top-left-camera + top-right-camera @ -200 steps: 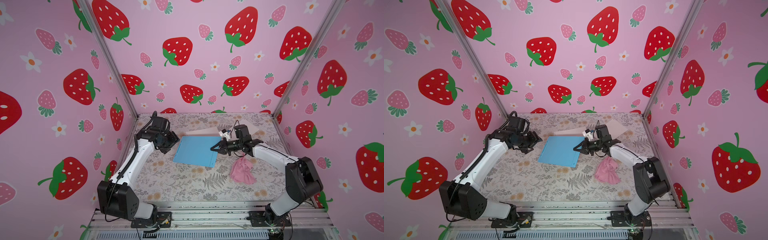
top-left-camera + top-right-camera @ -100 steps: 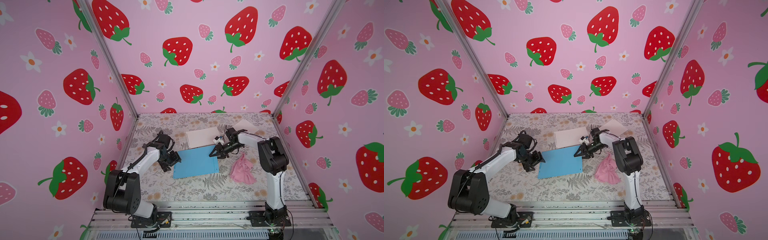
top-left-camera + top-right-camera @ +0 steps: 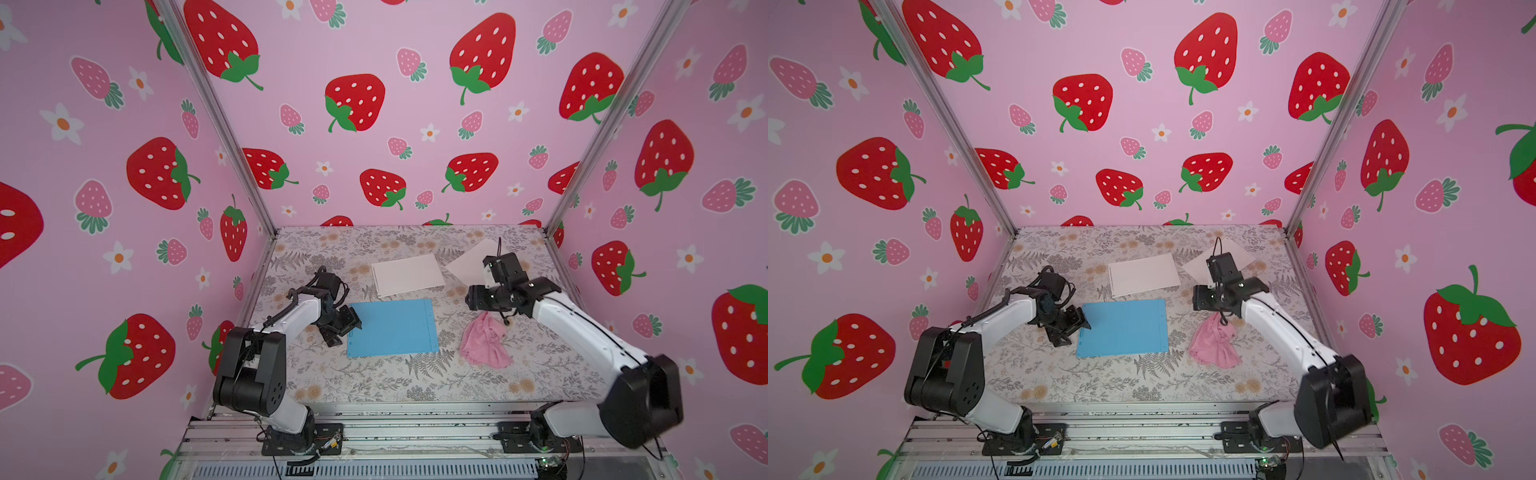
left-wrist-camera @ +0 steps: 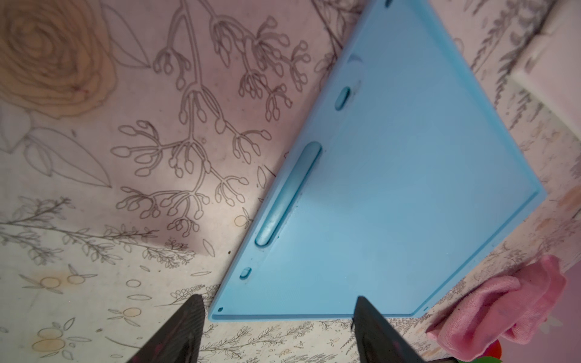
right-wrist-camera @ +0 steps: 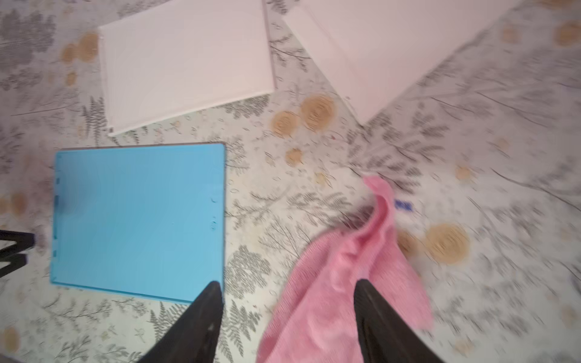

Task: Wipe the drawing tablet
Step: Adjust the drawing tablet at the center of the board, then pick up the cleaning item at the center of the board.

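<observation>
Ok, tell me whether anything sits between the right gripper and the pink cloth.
Nothing visible does. The right gripper hangs open over the pink cloth, with nothing between them. Between the cloth and the drawing tablet only patterned table shows.

Left pincer (image 4: 276, 301), right pincer (image 5: 288, 284): both agape.

The right wrist view is blurred. There the pink cloth (image 5: 314, 309) and a white sheet (image 5: 393, 47) are cut off by the frame's edge. In both top views that sheet is partly hidden by the right arm (image 3: 582, 328).
</observation>
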